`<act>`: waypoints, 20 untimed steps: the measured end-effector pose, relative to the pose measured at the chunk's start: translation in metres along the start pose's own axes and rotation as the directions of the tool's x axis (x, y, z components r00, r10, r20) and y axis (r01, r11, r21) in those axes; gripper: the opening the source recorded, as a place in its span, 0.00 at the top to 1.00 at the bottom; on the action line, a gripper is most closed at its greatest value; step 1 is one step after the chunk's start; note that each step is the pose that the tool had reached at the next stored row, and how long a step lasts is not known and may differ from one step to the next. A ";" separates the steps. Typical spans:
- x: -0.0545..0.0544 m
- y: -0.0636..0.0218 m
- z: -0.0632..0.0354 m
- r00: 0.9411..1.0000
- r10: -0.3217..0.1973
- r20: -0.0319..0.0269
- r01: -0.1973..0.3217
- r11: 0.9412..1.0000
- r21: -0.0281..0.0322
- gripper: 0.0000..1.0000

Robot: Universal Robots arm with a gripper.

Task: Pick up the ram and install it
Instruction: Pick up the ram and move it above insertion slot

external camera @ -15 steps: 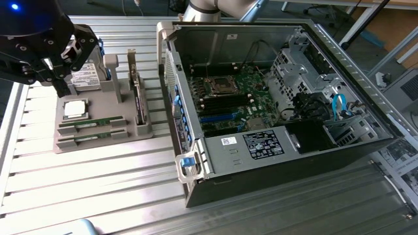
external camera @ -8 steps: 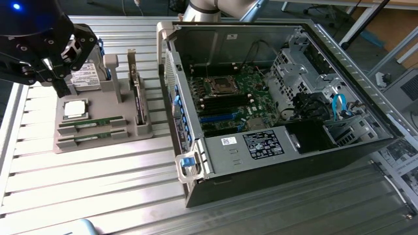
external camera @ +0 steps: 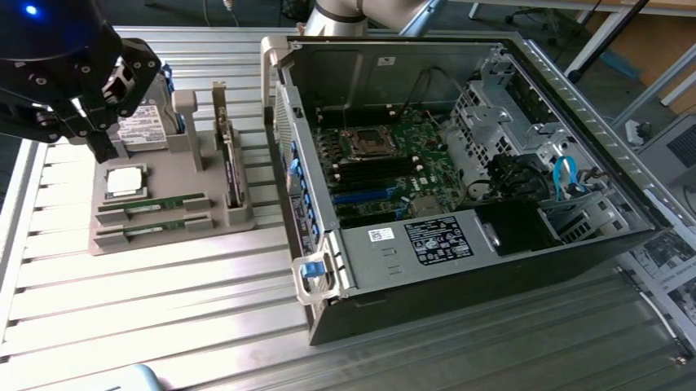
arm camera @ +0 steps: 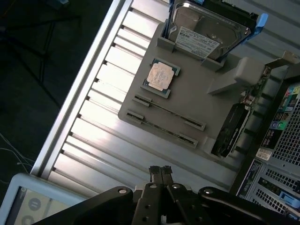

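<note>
Two green ram sticks (external camera: 152, 204) (external camera: 152, 229) lie edge-up in slots at the front of a grey holder (external camera: 207, 220) on the slatted table. In the wrist view they show as thin lines (arm camera: 169, 112) (arm camera: 161, 129). My black gripper (external camera: 100, 147) hangs above the holder's front edge at the exterior view's left, on the ram's side and away from the hard drive. Its fingers (arm camera: 161, 172) are pressed together with nothing between them. The open computer case (external camera: 457, 163) stands at the exterior view's right, its motherboard's memory slots (external camera: 376, 175) exposed.
The holder also carries a square silver processor (external camera: 125, 181) (arm camera: 160, 76), a hard drive with a white label (external camera: 142, 126) (arm camera: 208, 33) and an upright black card (external camera: 231, 163) (arm camera: 232, 129). A blue latch (external camera: 312, 273) sticks out of the case's near corner.
</note>
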State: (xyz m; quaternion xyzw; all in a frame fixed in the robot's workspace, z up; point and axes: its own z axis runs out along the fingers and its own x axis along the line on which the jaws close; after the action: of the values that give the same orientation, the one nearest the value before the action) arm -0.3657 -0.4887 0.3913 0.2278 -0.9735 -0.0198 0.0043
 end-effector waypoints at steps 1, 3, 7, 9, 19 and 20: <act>0.000 0.0000 0.0000 1.000 -0.006 0.000 0.006 1.000 0.000 0.89; 0.000 0.0000 0.0000 1.000 -0.018 -0.001 0.018 1.000 0.001 0.89; 0.000 0.0000 0.0000 0.999 -0.041 -0.002 0.041 0.999 0.001 0.89; 0.000 0.0000 0.0000 0.999 -0.054 -0.003 0.054 0.999 0.001 0.89; 0.000 0.0000 0.0000 0.996 -0.093 -0.005 0.093 0.996 0.002 0.89; 0.000 0.0000 0.0000 0.995 -0.096 -0.005 0.096 0.995 0.002 0.89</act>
State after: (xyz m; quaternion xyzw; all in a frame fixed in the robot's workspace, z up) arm -0.3657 -0.4887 0.3913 0.2745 -0.9614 -0.0182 0.0055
